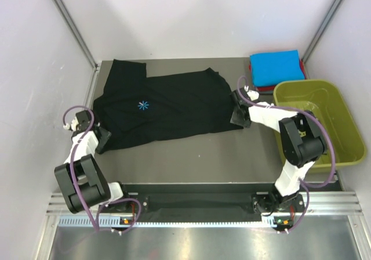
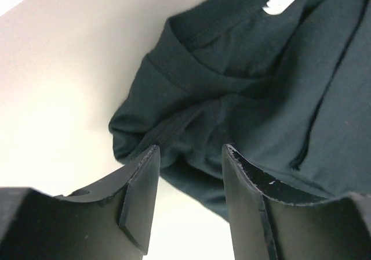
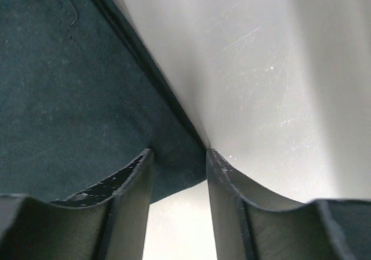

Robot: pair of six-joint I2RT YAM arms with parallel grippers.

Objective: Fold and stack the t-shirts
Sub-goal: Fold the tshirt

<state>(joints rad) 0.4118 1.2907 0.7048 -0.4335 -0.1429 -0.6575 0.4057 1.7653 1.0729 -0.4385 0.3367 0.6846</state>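
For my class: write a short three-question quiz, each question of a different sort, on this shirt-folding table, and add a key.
1. True or false: the black shirt lies spread on the table, not folded.
2. Multiple choice: the blue shirt lies
A. inside the green basket
B. folded on a red shirt, behind the basket
C. under the black shirt
3. Short answer: at which ends of the black shirt are the left tool and right tool?

Key
1. True.
2. B.
3. Left tool at the bunched neck end, right tool at the hem corner, cloth between the fingers of each; neither is seen clamped.
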